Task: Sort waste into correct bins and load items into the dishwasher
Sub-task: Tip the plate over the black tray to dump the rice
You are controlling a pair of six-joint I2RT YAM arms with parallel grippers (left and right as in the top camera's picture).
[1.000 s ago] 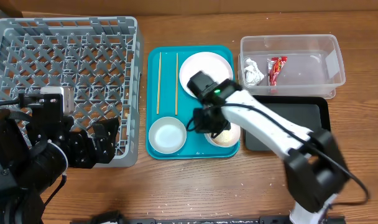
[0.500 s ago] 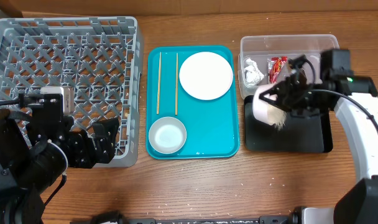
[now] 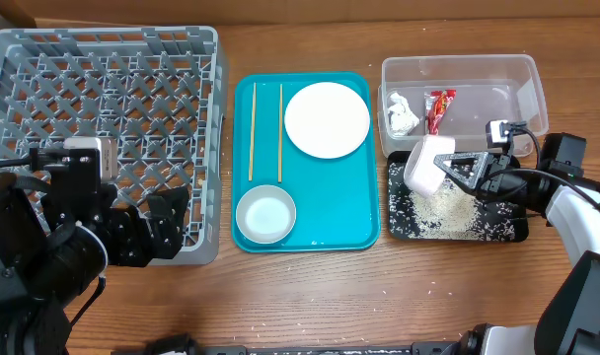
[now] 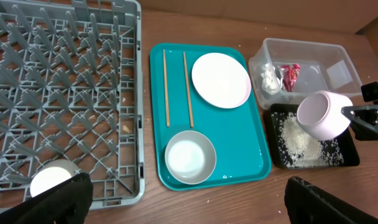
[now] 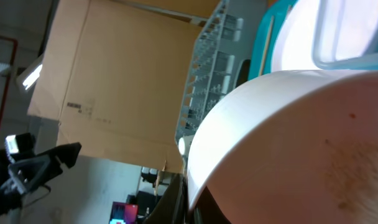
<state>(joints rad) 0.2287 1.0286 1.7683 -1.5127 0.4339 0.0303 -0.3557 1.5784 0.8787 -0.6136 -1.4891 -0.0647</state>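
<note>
Black tray (image 3: 517, 235) at the table's 4 o'clock is strewn with rice grains (image 3: 443, 207) out to its rim, tight against the clear tub (image 3: 532, 94). Right gripper (image 3: 456, 168), arm stretched in low from 3 o'clock, pinches the rim of a pink-backed bowl (image 3: 426, 163) tipped sideways over the tray's 10 o'clock corner. Left gripper (image 3: 154, 225) hangs spread at the dish rack's (image 3: 103, 89) 6 o'clock wall. Only the left wrist view shows a white cup (image 4: 49, 179) in the rack. The right wrist view is about a third bowl.

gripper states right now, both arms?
Left gripper: open, empty.
Right gripper: shut on the round white dish with a pinkish back, tilted over the shallow black rectangular tray.
</note>
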